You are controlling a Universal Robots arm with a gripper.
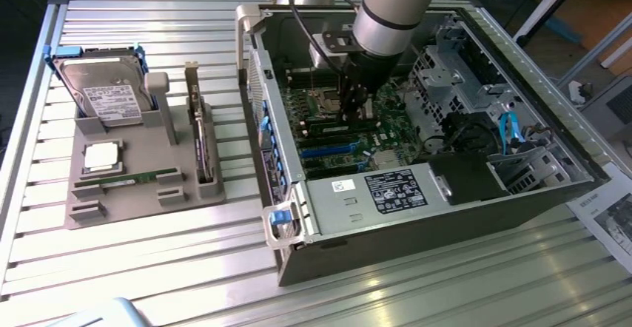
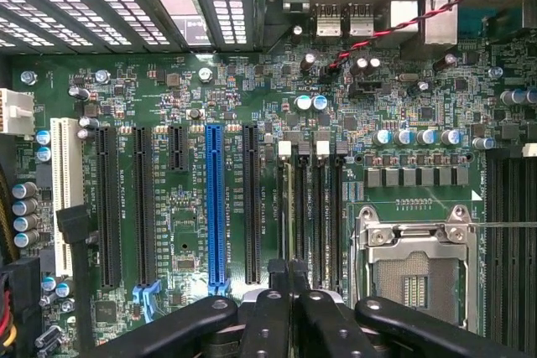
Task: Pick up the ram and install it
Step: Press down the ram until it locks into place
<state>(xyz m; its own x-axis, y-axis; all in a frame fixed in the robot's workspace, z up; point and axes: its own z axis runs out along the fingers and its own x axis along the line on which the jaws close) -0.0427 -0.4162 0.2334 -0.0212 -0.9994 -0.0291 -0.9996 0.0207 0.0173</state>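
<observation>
- Arm reaches down into the open computer case [image 1: 425, 220]. The gripper [image 1: 354, 109] hangs low over the motherboard [image 1: 380, 138], near its middle.
- Wrist view: gripper [image 2: 289, 272] has its dark fingers [image 2: 270, 312] pressed together. The thin edge of the ram can be seen between them; I cannot tell whether they touch the board.
- Fingertips sit right at the end of the bank of narrow black memory slots [image 2: 315, 207], between the blue expansion slot [image 2: 216, 207] and the open processor socket [image 2: 415, 270].
- Another ram [image 1: 129, 181], a thin green stick, lies flat in a groove of the grey parts tray [image 1: 138, 212], well apart from the gripper.
- Tray rests on the slatted metal table [image 1: 148, 282], just beside the case on the exterior view's left.
- Also in the tray: hard drive [image 1: 106, 94] leaning upright at the far end, square silver processor chip [image 1: 102, 157] lying flat, dark expansion card [image 1: 200, 146] standing on edge.
</observation>
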